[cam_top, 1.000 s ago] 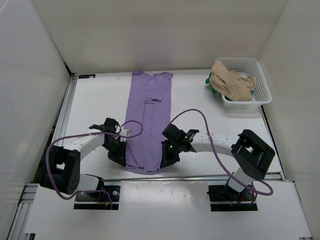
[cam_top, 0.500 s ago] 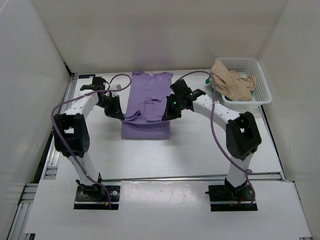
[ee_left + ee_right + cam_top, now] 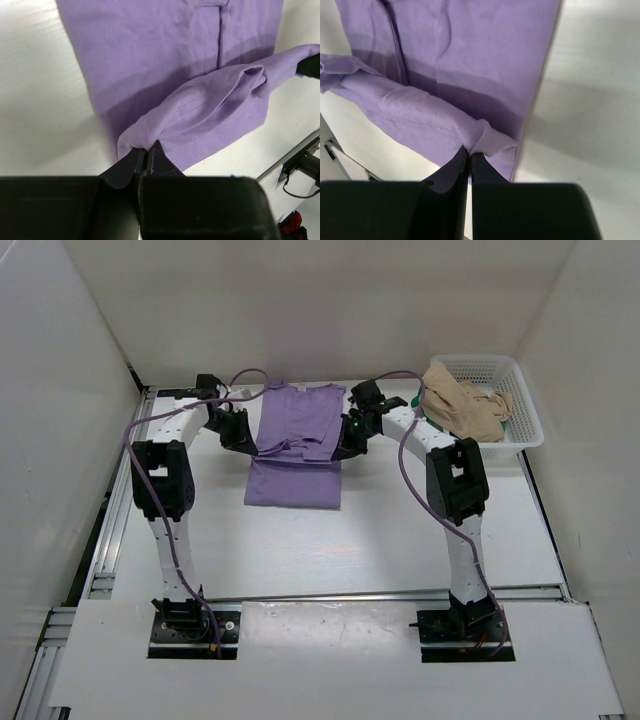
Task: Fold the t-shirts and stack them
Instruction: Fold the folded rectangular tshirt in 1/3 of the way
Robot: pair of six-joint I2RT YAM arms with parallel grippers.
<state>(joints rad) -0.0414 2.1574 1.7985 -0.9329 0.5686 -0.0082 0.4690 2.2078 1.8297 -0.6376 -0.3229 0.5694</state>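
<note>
Here the lavender shirt [image 3: 295, 455] lies in the upper middle of the top view, a long narrow strip with its sleeves turned in. One end is lifted and doubled over the rest. The left gripper [image 3: 146, 152] is pinched closed on one corner of that raised hem, and the right gripper [image 3: 470, 155] is clamped on the opposite corner.

Each bite is small (only a nub of hem shows between the black fingers), so a corner could slip free if the arms pull apart or move unevenly. The hem also sags between the two grips. If it is set down slack, that droop would likely bunch into a ridge rather than a flat edge. Letting go at different moments, or at unequal reach, would leave the fold skewed across the lower layer.

The cloth is a thin, matte knit with a stitched hem line and soft rolled creases. The layer on the white table [image 3: 400, 530] is smooth and nearly rectangular. At upper right, a tan shirt [image 3: 455, 405] lies crumpled over a white mesh basket [image 3: 525, 400], with a bit of green shirt [image 3: 420, 412] at its left edge.
</note>
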